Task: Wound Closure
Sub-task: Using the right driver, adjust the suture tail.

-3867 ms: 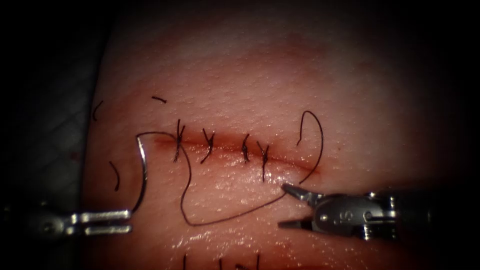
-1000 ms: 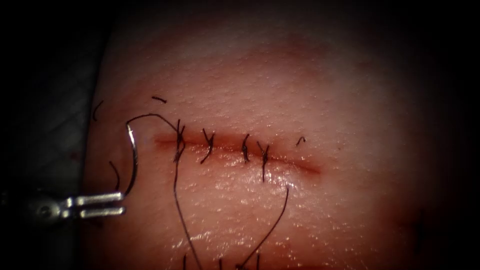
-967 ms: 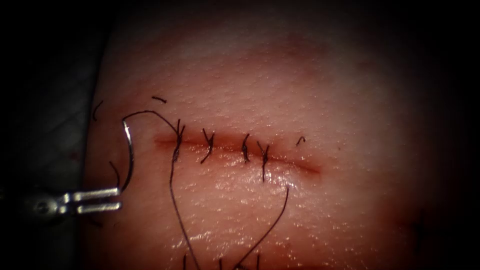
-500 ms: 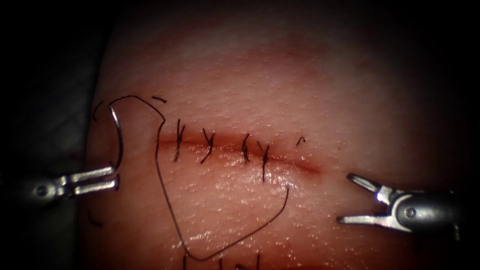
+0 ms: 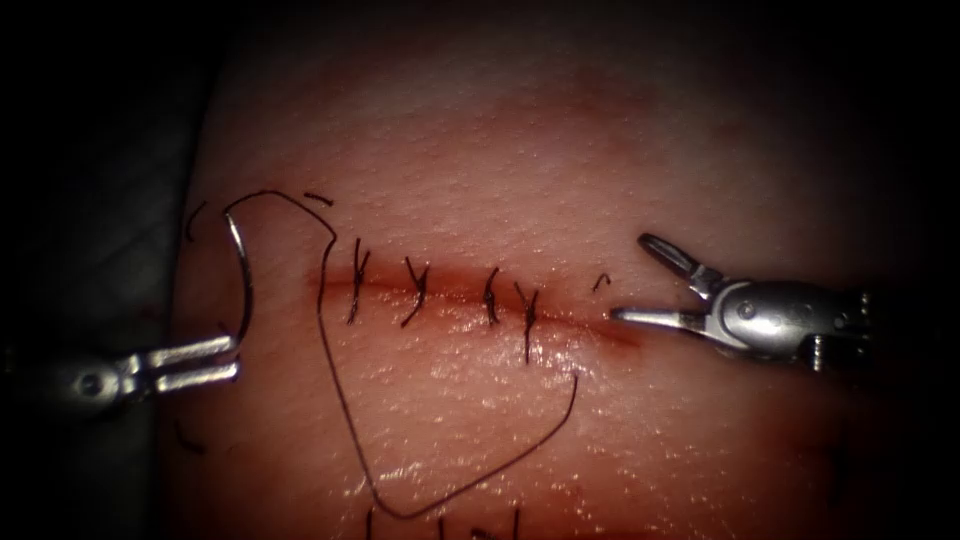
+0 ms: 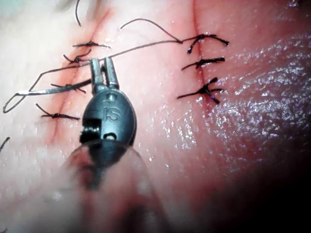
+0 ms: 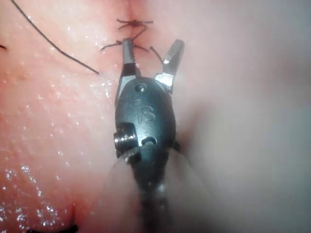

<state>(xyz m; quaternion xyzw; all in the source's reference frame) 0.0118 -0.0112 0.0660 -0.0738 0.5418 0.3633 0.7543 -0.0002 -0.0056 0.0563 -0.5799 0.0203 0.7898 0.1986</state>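
The left claw [image 5: 232,357] was closed on the needle [image 5: 241,272] near its lower end, beyond the left end of the cut [image 5: 470,298]; the left arm's shaft lay nearly level, entering from the left of the cut. The needle curved upward from the claw, free of the tissue [image 5: 520,150], its upper end level with a point just above the cut line. In the left wrist view the same claw [image 6: 103,65] was seen clamped across the needle [image 6: 48,90]. The thread [image 5: 340,400] left the needle's upper end, arched toward the cut, crossed its left end, ran in a long loop over the tissue below the cut and rose to enter the tissue just below the cut's right portion. Four dark stitches [image 5: 415,290] crossed the cut, and short cut ends of thread [image 5: 318,198] lay above and beyond its left end. The right claw [image 5: 640,280] stood wide apart at the right end of the cut and held nothing, its lower jaw tip over that end, its upper jaw tilted up and away; its shaft ran nearly level from the right. The right wrist view showed this claw [image 7: 151,52] spread open close to a stitch [image 7: 133,23].
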